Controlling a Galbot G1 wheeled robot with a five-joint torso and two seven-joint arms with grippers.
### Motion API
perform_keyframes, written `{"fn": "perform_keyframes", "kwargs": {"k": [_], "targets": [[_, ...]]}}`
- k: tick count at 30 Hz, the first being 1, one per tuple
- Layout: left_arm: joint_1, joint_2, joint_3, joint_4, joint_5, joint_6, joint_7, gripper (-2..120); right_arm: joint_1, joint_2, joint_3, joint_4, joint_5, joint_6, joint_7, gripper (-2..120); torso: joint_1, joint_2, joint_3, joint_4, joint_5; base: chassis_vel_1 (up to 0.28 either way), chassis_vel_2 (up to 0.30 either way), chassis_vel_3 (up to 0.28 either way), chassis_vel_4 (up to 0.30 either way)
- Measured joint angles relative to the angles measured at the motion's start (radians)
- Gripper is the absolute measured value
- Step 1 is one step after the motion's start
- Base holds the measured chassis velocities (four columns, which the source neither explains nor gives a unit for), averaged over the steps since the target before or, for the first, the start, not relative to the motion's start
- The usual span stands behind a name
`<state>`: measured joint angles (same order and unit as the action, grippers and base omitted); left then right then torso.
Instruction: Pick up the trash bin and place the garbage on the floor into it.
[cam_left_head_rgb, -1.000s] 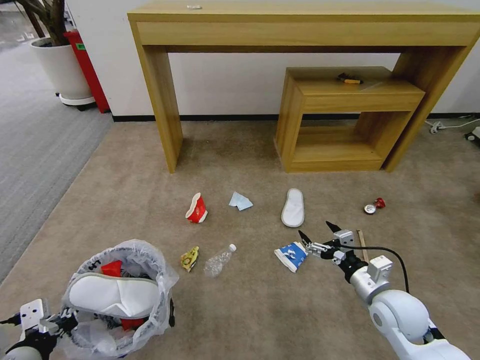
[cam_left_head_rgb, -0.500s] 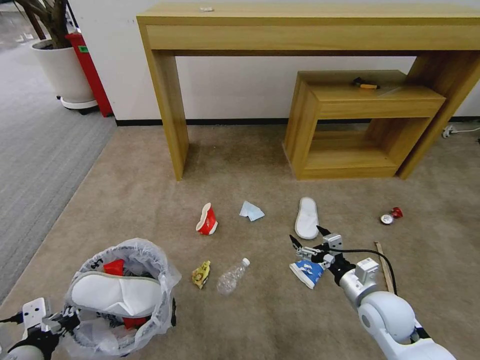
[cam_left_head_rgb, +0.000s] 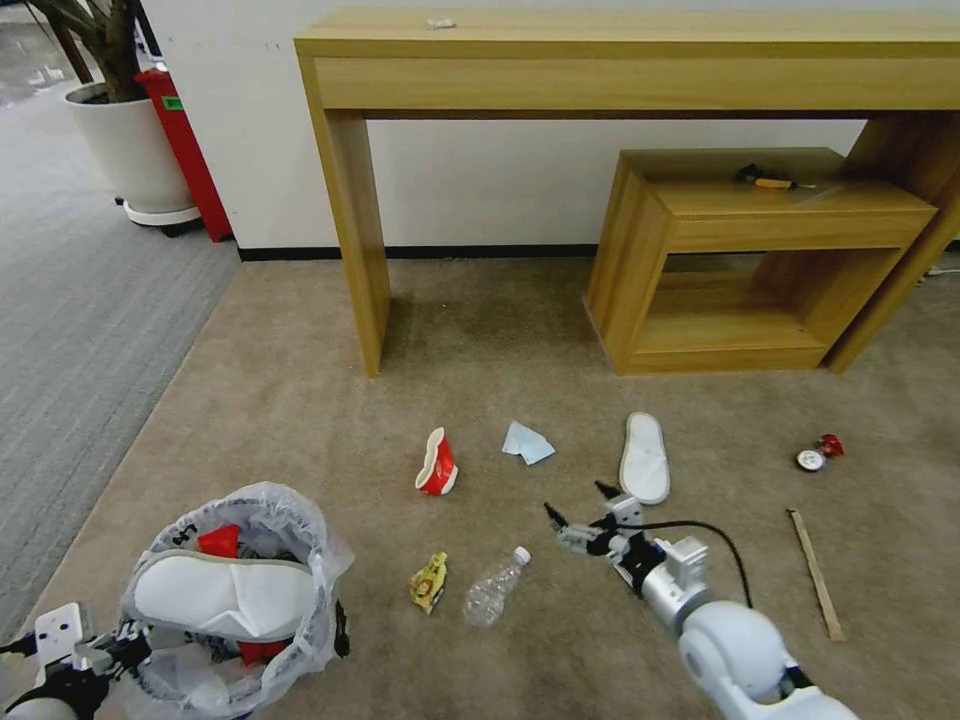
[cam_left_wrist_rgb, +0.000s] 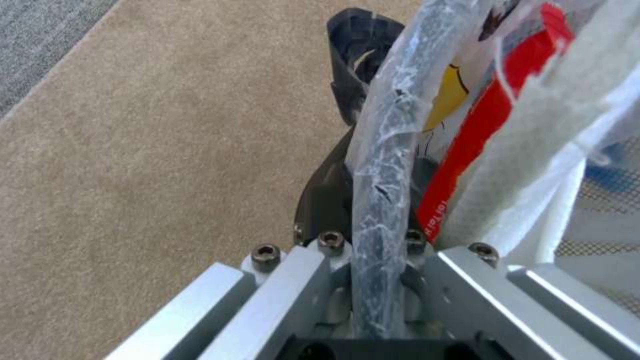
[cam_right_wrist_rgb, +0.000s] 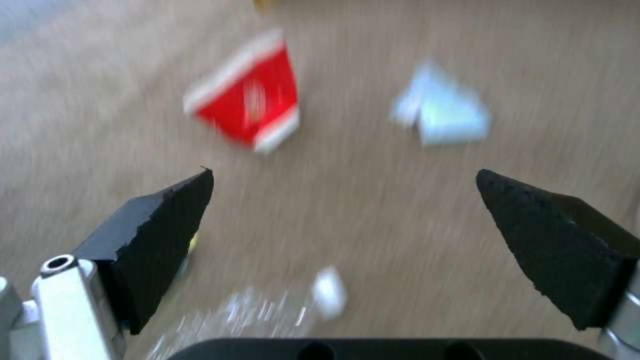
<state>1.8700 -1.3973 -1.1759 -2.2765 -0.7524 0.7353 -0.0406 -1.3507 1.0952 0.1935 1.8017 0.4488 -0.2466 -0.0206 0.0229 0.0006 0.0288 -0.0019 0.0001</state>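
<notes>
The whole head view has slid, so a move of the camera is to be read there, not of the litter. A real change is seen too: the right gripper (cam_left_head_rgb: 575, 498) has been carried leftward, away from the blue cup it was hovering at a moment ago, and is now held just beyond the clear bottle (cam_left_head_rgb: 493, 590), on the bottle's far right side. Nothing has been lifted. The bottle now looks to be the likely target, though that is only a judgement.

The jaws are spread wide, with only bare floor (cam_left_head_rgb: 300, 400) between the black fingertips (cam_right_wrist_rgb: 170, 210); nothing is held or touched. In the right wrist view the bottle's cap lies just short of the open gap, with the red cup (cam_right_wrist_rgb: 250, 107) and the pale tissue (cam_right_wrist_rgb: 440, 112) farther on.

Left of the bottle, well apart from it, the trash bin (cam_left_head_rgb: 325, 570) is held by the left gripper (cam_left_head_rgb: 110, 640). Its jaws are closed on the bag-covered rim, as is plain in the left wrist view, and a white slipper (cam_left_head_rgb: 225, 595) is seen lying across the bin's mouth.

Just left of the bottle a yellow wrapper (cam_left_head_rgb: 428, 582) waits. Beyond the bottle a second slipper (cam_left_head_rgb: 645, 458) lies; far right of it, a wooden stick (cam_left_head_rgb: 815, 572) and a crushed can (cam_left_head_rgb: 815, 455) remain. Much is judged still to be collected.
</notes>
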Motion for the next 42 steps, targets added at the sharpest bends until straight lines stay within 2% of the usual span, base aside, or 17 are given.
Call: {"fn": "perform_keyframes", "kwargs": {"k": [1, 2, 3, 6, 11, 12, 15, 18, 23, 30, 40, 41, 42], "targets": [[0.001, 0.000, -0.001, 0.000, -0.001, 0.000, 0.001, 0, 0.005, 0.008, -0.015, -0.010, 0.024, -0.040, 0.031, 100, 0.000, 0.000, 0.000, -0.0001, 0.0000, 0.000, 0.000, 0.000, 0.000], [0.001, 0.000, -0.001, 0.000, -0.001, 0.000, 0.001, 0, 0.005, 0.008, -0.015, -0.010, 0.024, -0.040, 0.031, 100, 0.000, 0.000, 0.000, -0.0001, 0.0000, 0.000, 0.000, 0.000, 0.000], [0.001, 0.000, -0.002, 0.000, -0.002, 0.000, 0.001, 0, 0.018, 0.024, -0.038, -0.031, 0.064, -0.102, 0.074, 100, 0.000, 0.000, 0.000, -0.0001, 0.0002, 0.000, 0.000, 0.000, 0.000], [0.000, -0.003, -0.001, 0.001, -0.002, 0.000, 0.001, 0, 0.063, 0.056, -0.071, -0.088, 0.148, -0.177, 0.169, 100, 0.000, 0.000, 0.000, -0.0001, 0.0001, 0.000, 0.000, 0.000, 0.000], [-0.005, -0.006, 0.007, 0.005, 0.004, 0.000, 0.001, 0, 0.104, 0.085, -0.081, -0.124, 0.231, -0.231, 0.226, 100, 0.000, 0.000, 0.000, -0.0001, 0.0000, 0.000, 0.000, 0.000, 0.000], [-0.008, -0.008, 0.013, 0.006, 0.008, 0.000, 0.001, 0, 0.132, 0.104, -0.084, -0.143, 0.295, -0.269, 0.260, 100, 0.000, 0.000, 0.000, 0.0000, 0.0000, 0.000, 0.000, 0.000, 0.000], [-0.011, -0.009, 0.019, 0.006, 0.011, 0.000, 0.000, 0, 0.158, 0.121, -0.091, -0.160, 0.354, -0.301, 0.298, 100, 0.000, 0.000, 0.000, 0.0000, 0.0000, 0.000, 0.000, 0.000, 0.000], [-0.015, -0.013, 0.028, 0.005, 0.019, 0.000, -0.002, 0, 0.198, 0.151, -0.114, -0.191, 0.473, -0.358, 0.399, 100, 0.000, 0.000, 0.000, -0.0001, -0.0001, 0.000, 0.000, 0.000, 0.000], [-0.015, -0.015, 0.031, 0.003, 0.025, 0.000, -0.002, 0, 0.231, 0.187, -0.141, -0.227, 0.561, -0.382, 0.501, 100, 0.000, 0.000, 0.000, 0.0000, 0.0000, 0.000, 0.000, 0.000, 0.000], [-0.017, -0.020, 0.035, 0.002, 0.030, 0.000, -0.002, 0, 0.298, 0.240, -0.169, -0.318, 0.618, -0.391, 0.547, 100, 0.000, 0.000, 0.000, 0.0000, 0.0000, 0.000, 0.000, 0.000, 0.000], [-0.015, -0.023, 0.028, 0.003, 0.031, 0.000, 0.000, 0, 0.346, 0.279, -0.184, -0.403, 0.634, -0.394, 0.542, 99, 0.000, 0.000, 0.000, 0.0000, 0.0000, 0.000, 0.000, 0.000, 0.000], [-0.015, -0.023, 0.028, 0.003, 0.031, 0.000, 0.003, 0, 0.347, 0.281, -0.184, -0.410, 0.632, -0.394, 0.537, 96, 0.000, 0.000, 0.000, 0.0000, 0.0000, 0.000, 0.000, 0.000, 0.000], [-0.016, -0.022, 0.028, 0.003, 0.035, 0.000, 0.011, 0, 0.347, 0.285, -0.182, -0.421, 0.632, -0.394, 0.532, 89, 0.000, 0.000, 0.000, 0.0000, 0.0001, 0.000, 0.000, 0.000, 0.000]]}}
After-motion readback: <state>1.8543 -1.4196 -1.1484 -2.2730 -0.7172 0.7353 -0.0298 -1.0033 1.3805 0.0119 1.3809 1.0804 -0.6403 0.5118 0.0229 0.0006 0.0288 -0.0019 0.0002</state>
